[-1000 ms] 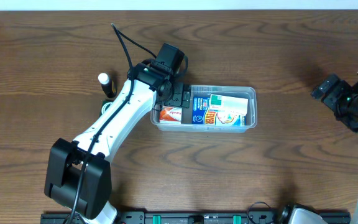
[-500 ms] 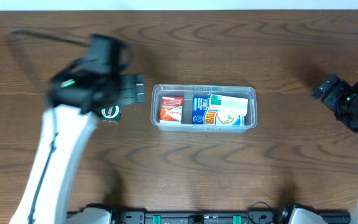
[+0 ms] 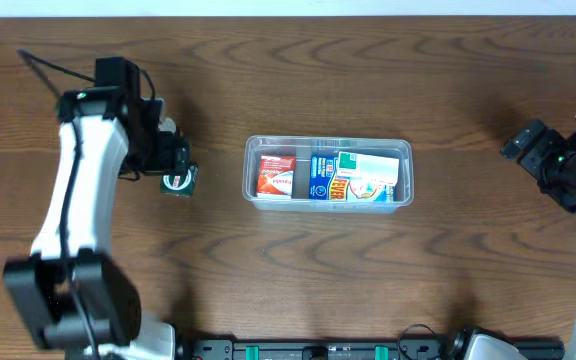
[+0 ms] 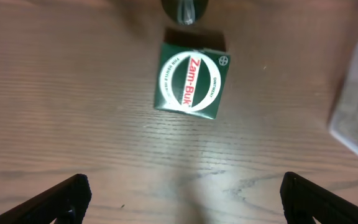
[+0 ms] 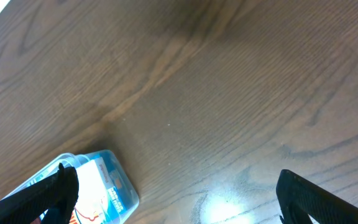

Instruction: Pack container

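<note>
— Where do we find the container [image 3: 328, 140]?

— In the middle of the table [image 3: 298, 260], long side running left to right. We count three boxes in it: a red box [image 3: 276, 176] at the left end, a blue box [image 3: 319, 178] next to it, and a white box [image 3: 370, 176] filling the right.

— And the claws?

— We see the left claw [image 4: 182, 193] spread wide, gripping nothing, just short of a green box [image 4: 191, 79]. That box lies flat on the table, left of the container and apart from it. The right claw [image 5: 173, 193] is likewise spread and bare, well off to the right. Its camera catches only one corner of the container.
</note>
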